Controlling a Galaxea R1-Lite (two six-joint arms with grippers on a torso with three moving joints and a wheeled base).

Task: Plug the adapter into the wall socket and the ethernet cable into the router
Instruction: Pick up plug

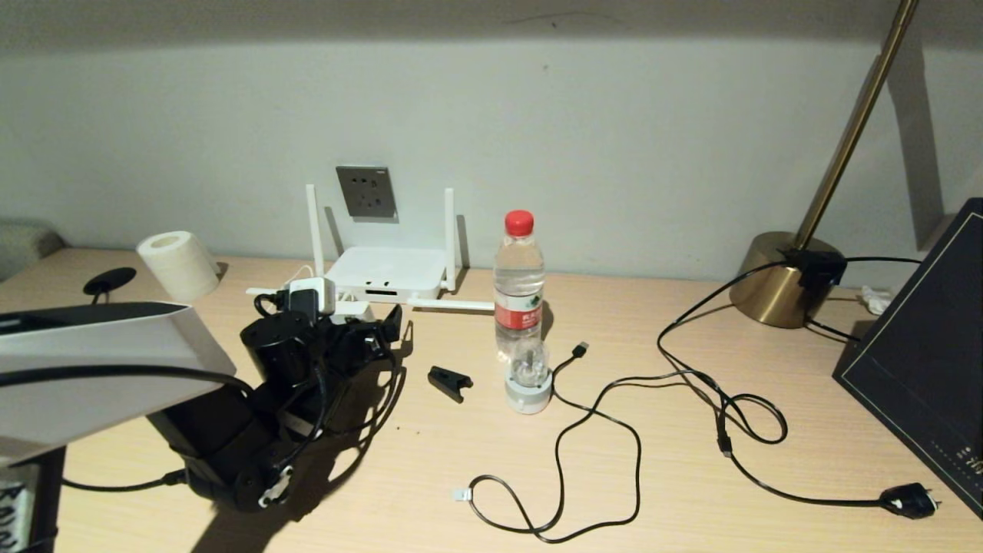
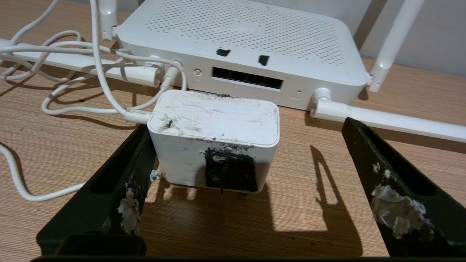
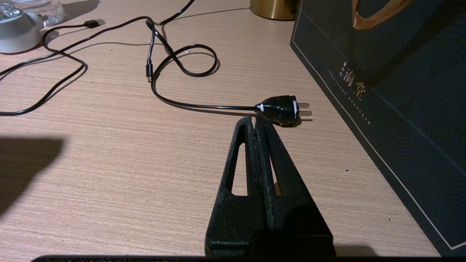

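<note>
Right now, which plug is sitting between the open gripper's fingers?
The adapter, the white cube with a white cord, in front of the router. The black plug lies far off by the dark box.

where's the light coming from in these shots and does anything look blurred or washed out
Head view: a bright band across the wall, darker above; the router's antennas and lamp cast shadows onto it. Left wrist view: hard-edged finger shadows on the desk beside the adapter, all sharp. Right wrist view: the shut right gripper looms dark; the black plug shows small glints.
</note>
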